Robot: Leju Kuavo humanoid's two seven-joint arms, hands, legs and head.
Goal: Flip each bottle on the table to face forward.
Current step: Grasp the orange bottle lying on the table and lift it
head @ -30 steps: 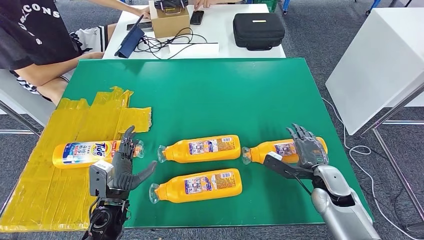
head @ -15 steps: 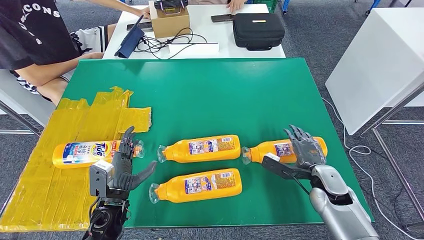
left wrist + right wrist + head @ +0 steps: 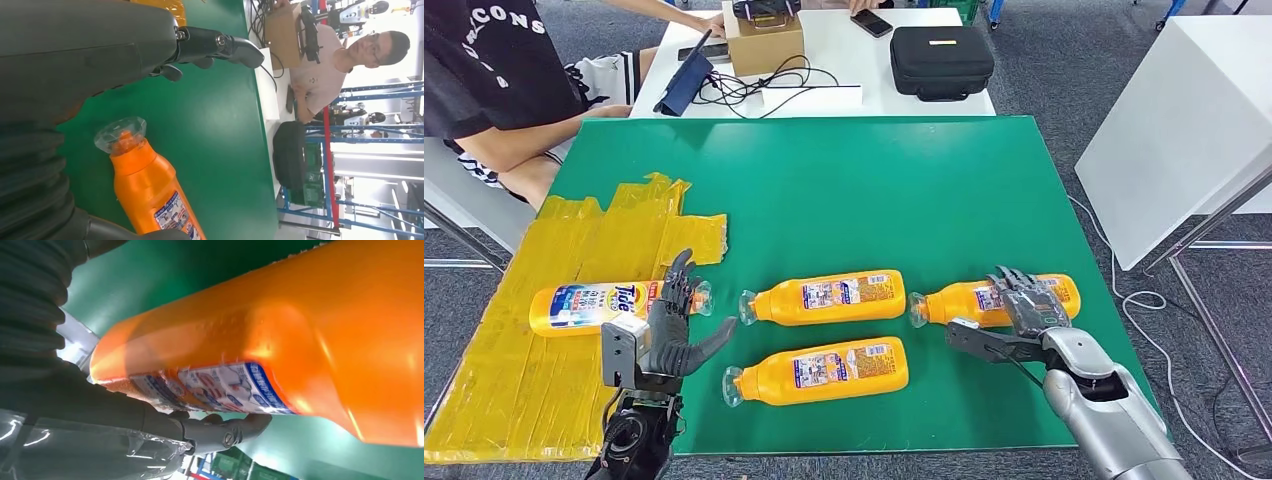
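Note:
Four orange bottles lie on their sides on the green table point(image 3: 844, 190). The left bottle point(image 3: 589, 306), showing its Tide label, rests on yellow tape. The upper middle bottle point(image 3: 824, 297) and the lower middle bottle point(image 3: 819, 370) show small-print labels. My right hand point(image 3: 1024, 312) is open around the right bottle point(image 3: 969, 300), with its fingers over the top and the thumb on the near side. In the right wrist view that bottle point(image 3: 280, 355) is clear of the thumb point(image 3: 220, 432). My left hand point(image 3: 669, 330) is open, upright beside the left bottle's cap. The left wrist view shows the upper middle bottle.
A yellow tape patch point(image 3: 514, 380) covers the table's left part. A person point(image 3: 484, 90) sits at the far left corner. Behind stands a white table with a cardboard box point(image 3: 764, 45), a black case point(image 3: 941, 60) and a phone point(image 3: 871, 22). A white panel point(image 3: 1174, 130) stands to the right.
My right hand's fingers have come down over the right bottle. My left hand has stayed in place. On the far table the phone has been moved.

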